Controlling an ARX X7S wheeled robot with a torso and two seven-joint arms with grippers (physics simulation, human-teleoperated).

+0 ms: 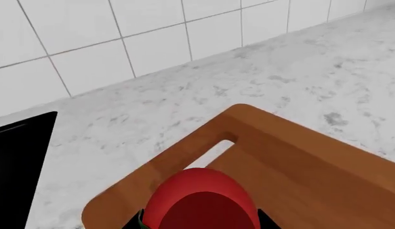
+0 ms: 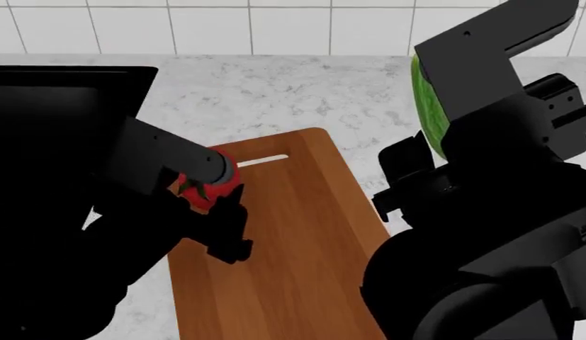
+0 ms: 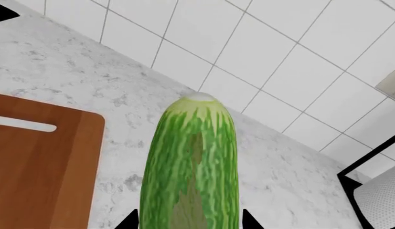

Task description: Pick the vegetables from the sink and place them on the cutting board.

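both vegetables are already out of the matte black sink [image 2: 57, 92] and up in the air, so the step in hand is the placing — the carry to the board is nearly over for one arm and not for the other.

the left end effector [image 2: 217, 195] is closed around the round glossy red tomato with its dark green stem [image 2: 210, 185]. in the head view the tomato hangs over the slot-handle end of the rectangular reddish-brown wooden cutting board [image 2: 293, 248], the end nearest the tiled back edge of the desk. the left wrist view agrees: the tomato [image 1: 202, 200] sits between dark finger tips, with the board [image 1: 299, 176] and its narrow slot just beyond it. whether the tomato touches the wood cannot be told from here.

the right end effector [image 3: 187, 222] holds the light-green streaked oblong cucumber [image 3: 191, 167], gripped low on its length with the pale rounded tip pointing toward the white tiled wall [image 3: 280, 52]. this one is not over the board yet; it hangs above the speckled white marble desk [image 3: 89, 81], off the board's right-hand edge, toward the right side of the desk. in the head view only a green sliver of it [image 2: 430, 106] shows beside the bulky black arm.

the next move, as i judge it, calls for lowering the tomato onto the wood and opening the left fingers gently, since a round thing may roll. then the right arm must swing inward over the free middle of the board before letting go.
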